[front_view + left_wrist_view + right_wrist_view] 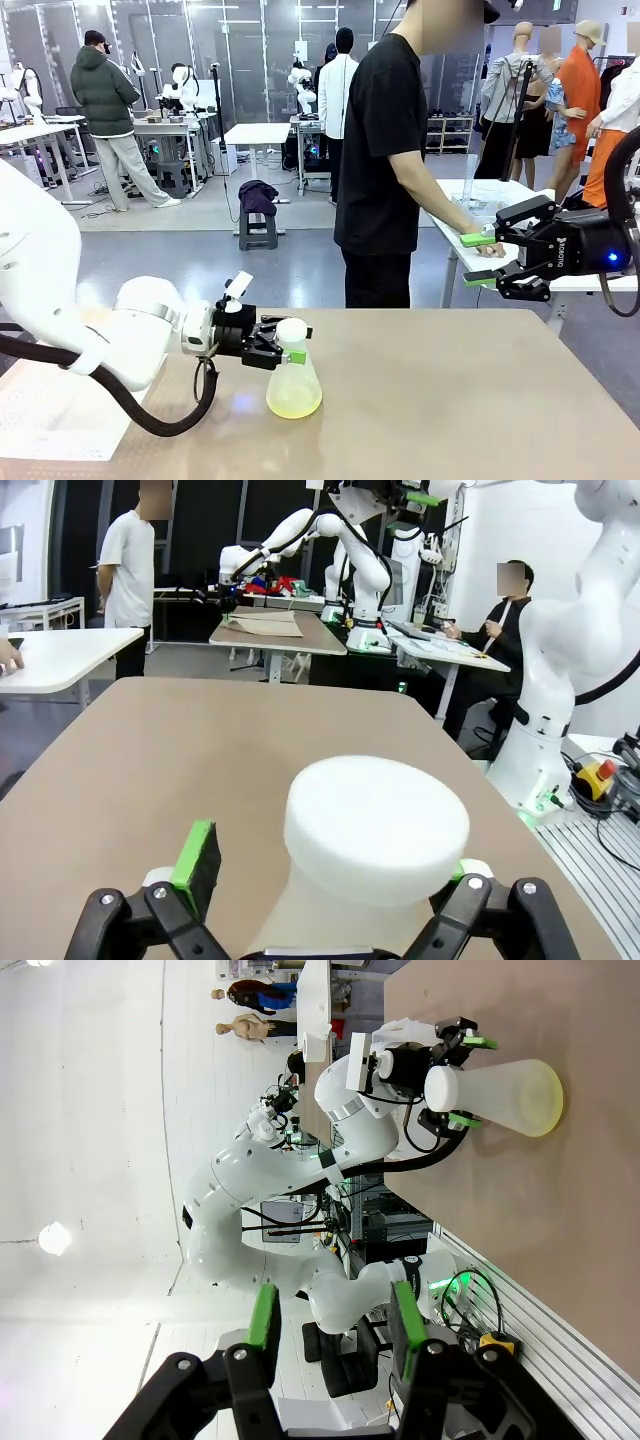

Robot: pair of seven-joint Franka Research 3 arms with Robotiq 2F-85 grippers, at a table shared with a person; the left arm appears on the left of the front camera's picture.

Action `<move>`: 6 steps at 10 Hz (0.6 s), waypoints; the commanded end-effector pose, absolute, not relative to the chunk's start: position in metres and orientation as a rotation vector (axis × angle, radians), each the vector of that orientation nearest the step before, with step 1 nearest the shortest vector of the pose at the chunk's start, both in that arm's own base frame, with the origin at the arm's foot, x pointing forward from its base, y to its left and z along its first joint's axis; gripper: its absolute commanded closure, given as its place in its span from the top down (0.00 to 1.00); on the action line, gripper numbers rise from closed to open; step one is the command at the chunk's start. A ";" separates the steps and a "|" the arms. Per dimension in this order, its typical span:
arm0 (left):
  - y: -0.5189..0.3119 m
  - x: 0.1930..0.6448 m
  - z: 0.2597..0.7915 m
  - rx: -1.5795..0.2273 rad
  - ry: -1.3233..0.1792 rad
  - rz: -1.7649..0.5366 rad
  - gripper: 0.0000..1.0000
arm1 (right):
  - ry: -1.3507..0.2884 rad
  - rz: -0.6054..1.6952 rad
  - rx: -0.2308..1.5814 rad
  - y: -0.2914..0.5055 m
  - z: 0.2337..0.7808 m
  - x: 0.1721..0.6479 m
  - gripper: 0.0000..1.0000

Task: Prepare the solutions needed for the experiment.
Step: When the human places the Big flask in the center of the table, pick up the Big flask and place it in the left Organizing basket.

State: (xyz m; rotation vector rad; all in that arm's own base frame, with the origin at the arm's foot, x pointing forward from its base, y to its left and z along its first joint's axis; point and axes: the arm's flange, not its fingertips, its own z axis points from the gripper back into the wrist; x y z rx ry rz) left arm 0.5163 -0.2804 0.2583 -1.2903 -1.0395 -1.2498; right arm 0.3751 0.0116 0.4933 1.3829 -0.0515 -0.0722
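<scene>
Left hand (285,343) brackets flask (293,375); right hand (487,259) reads "ROBOTIQ".

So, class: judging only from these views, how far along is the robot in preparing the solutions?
Done: pale yellow-green solution already lies shallow in the flask, which stands upright on the table. In hand: the left gripper brackets the flask's neck, pads either side; contact unclear. The right gripper hangs open and empty, off to the side. Left: whether anything must still be added or mixed can't be told.

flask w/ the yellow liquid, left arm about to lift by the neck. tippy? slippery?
Conical flask: wide base, so probably stable standing. Only a shallow liquid layer, so likely light, though it may slosh if tilted. The smooth neck between the left gripper jaws could slip.
</scene>
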 end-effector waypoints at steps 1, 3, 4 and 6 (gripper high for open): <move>-0.293 0.522 0.257 -1.303 -1.028 -1.222 1.00 | -0.053 -0.066 1.392 0.012 0.495 0.375 0.56; -0.295 0.521 0.257 -1.314 -1.018 -1.209 1.00 | -0.053 -0.066 1.392 0.012 0.495 0.375 0.56; -0.294 0.520 0.257 -1.332 -1.014 -1.222 0.82 | -0.053 -0.066 1.392 0.012 0.495 0.375 0.56; -0.290 0.517 0.258 -1.319 -1.017 -1.220 0.63 | -0.053 -0.066 1.392 0.012 0.495 0.375 0.56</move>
